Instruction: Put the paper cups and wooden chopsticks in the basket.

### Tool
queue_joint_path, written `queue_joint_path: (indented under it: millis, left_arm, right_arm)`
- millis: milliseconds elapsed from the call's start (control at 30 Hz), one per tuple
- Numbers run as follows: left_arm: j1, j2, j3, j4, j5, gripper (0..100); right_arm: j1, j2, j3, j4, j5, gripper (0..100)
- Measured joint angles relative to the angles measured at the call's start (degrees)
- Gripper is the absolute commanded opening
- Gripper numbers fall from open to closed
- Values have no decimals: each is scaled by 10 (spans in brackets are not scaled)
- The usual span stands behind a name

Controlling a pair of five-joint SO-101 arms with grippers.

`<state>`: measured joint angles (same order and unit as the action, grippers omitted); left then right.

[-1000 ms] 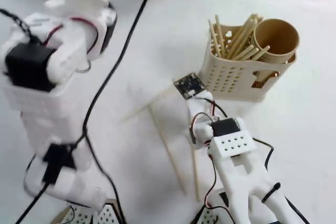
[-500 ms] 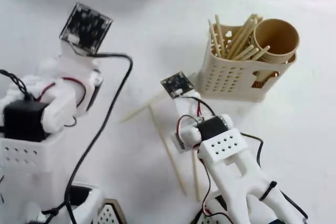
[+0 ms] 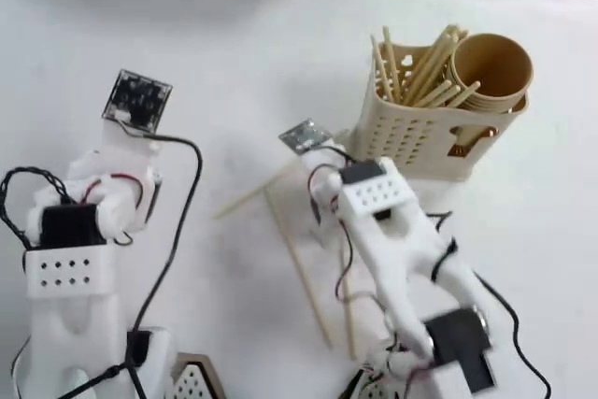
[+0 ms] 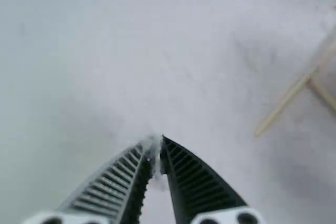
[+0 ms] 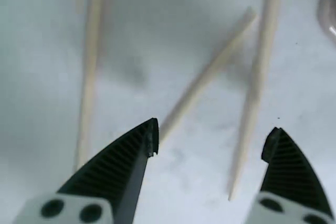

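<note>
White table (image 3: 280,44) | basket (image 3: 420,142) far right holds cups (image 3: 491,67) and chopsticks (image 3: 432,58) | three loose chopsticks (image 3: 297,263) at centre, not yet collected | right gripper (image 5: 211,136) spread above them, empty | left gripper (image 4: 156,148) clenched, empty, left side.

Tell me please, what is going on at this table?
Two robot arms are clearing a table into a basket. The basket already holds stacked paper cups and a bunch of wooden chopsticks. Three loose chopsticks lie on the table beside it. The right gripper hangs open just above them, holding nothing. The left gripper is shut and empty over bare table, off to the side.
</note>
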<state>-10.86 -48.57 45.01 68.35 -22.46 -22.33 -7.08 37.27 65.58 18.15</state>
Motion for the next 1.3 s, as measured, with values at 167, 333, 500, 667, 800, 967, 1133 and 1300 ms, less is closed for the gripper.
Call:
queue_joint_path:
  millis: [167, 333, 500, 667, 800, 967, 1133, 1300]
  left_arm:
    - [-1, -14, 66, -51, 0, 42]
    - [-2, -23, 108, -81, 0, 42]
    - [-2, -23, 120, -90, 0, 42]
    - [-2, -24, 120, -90, 20, 42]
    - [-2, -24, 120, -90, 24, 42]
    - [-2, -24, 147, -104, 24, 42]
    - [-2, -24, 189, -148, 24, 42]
    - [-2, -24, 215, -171, 24, 42]
  right_arm:
    - [32, 98, -49, 0, 35, 319]
    - [26, 140, -69, 1, 40, 319]
    - [7, 162, -71, -1, 40, 319]
    - [-8, 166, -74, -1, 4, 301]
    - [-8, 166, -74, 1, -13, 157]
    - [-7, 164, -75, -2, -17, 17]
    - [-19, 164, -75, -3, -17, 17]
    - [-45, 149, -70, 0, -17, 17]
